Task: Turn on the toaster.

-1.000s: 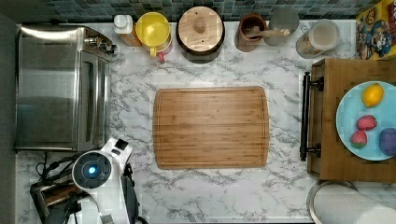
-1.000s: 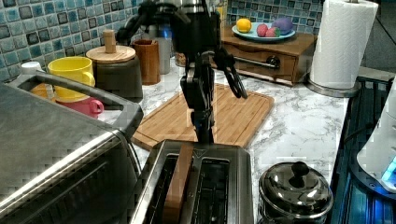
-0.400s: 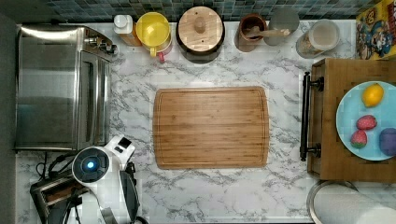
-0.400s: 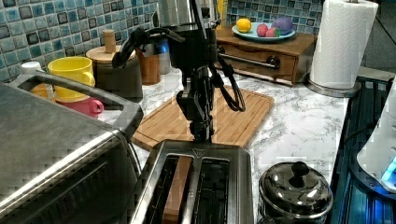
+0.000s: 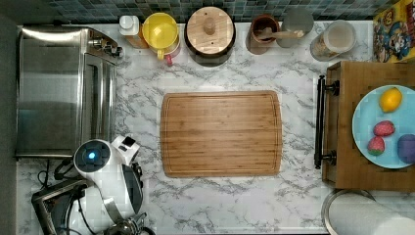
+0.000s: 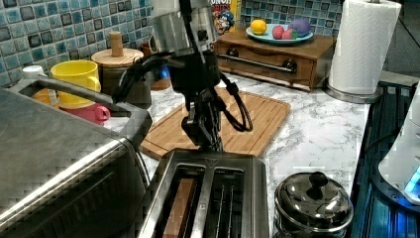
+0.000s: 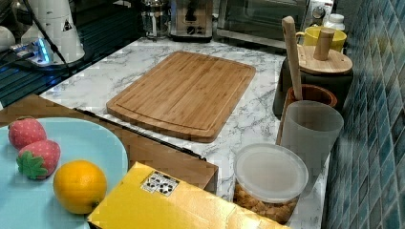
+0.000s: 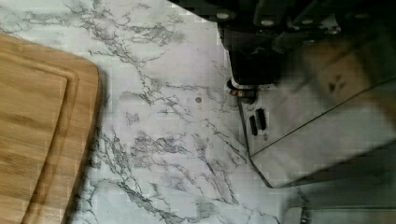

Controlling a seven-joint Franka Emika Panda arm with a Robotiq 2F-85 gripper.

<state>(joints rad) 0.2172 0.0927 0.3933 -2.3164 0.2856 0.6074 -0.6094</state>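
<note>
Left view: the oven (image 6: 59, 168) fills the near corner, and just beside it, on the left view's right, stands the toaster (image 6: 208, 198) with its two slots facing up, a brown slice in the slot nearer the oven. The hand (image 6: 204, 134) hangs tilted at the toaster's far end, its tip right at the top edge of that end; whether its fingers are open or closed I cannot tell, since dark cables and the wrist body cover them. Beyond the toaster lies the board (image 6: 228, 119) on the marble tabletop (image 6: 322, 134). Next to the toaster, on the left view's right, sits a steel pot (image 6: 312, 206) with a black knob. Far behind the toaster stands the paper roll (image 6: 361, 44).

In the top view the white arm (image 5: 105, 178) covers most of the toaster (image 5: 51, 205), which sits at the tabletop's corner below the oven (image 5: 63, 88), well apart from the board (image 5: 221, 133).

In the wrist view the toaster's end face (image 8: 299, 112) is close, with a dark lever (image 8: 250, 70) on it.
</note>
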